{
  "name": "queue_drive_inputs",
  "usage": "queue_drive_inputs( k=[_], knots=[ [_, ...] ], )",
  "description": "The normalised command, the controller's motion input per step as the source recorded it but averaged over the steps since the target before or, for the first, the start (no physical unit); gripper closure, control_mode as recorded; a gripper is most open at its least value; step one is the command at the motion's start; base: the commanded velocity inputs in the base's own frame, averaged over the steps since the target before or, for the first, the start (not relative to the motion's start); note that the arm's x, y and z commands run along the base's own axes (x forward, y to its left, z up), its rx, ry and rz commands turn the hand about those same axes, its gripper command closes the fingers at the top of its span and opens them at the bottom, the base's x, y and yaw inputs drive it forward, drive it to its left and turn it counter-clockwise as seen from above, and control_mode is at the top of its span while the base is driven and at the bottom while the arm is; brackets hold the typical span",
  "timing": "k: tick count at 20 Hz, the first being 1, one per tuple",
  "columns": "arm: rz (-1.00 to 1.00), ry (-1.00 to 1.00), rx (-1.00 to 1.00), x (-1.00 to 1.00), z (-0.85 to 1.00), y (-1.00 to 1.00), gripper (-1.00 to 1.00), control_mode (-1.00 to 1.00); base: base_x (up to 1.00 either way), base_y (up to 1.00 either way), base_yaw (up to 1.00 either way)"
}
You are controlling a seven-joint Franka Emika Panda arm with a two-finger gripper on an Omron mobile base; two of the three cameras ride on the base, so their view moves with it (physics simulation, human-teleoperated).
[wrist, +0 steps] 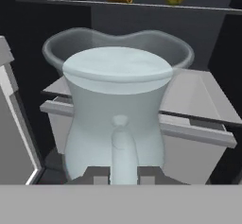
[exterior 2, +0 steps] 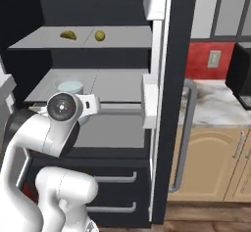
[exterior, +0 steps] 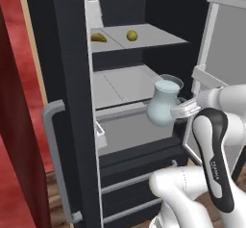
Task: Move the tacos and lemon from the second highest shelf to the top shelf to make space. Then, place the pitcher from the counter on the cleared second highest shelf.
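A rendered home kitchen: a tall dark fridge (exterior: 72, 102) stands open, with light-grey shelves (exterior: 144, 37) inside, drawers (exterior 2: 115, 177) below and a long grey handle (exterior: 55, 159) on its door. Beside it runs a marble worktop (exterior 2: 215, 104) over tan wooden cabinet doors (exterior 2: 211, 162), backed by a red wall (exterior 2: 206, 55) with a power socket (exterior 2: 214, 58); a black appliance (exterior 2: 242, 74) sits on the worktop, and the floor (exterior 2: 206, 219) is wood

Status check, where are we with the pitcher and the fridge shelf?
Gripper shut on pitcher. Pitcher at second highest shelf's front rail, not yet set down. Taco, lemon on top shelf.
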Motion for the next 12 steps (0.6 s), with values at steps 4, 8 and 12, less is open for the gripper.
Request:
queue_drive_inputs(
  k=[4,8,12],
  knots=[
    [0.00,0.00,0.00,0.00,0.00,0.00,1.00,1.00,0.57,0.26,0.00],
    [0.00,0.00,0.00,0.00,0.00,0.00,1.00,1.00,0.55,0.28,0.00],
    [0.00,0.00,0.00,0.00,0.00,0.00,1.00,1.00,0.51,0.35,0.00]
  ],
)
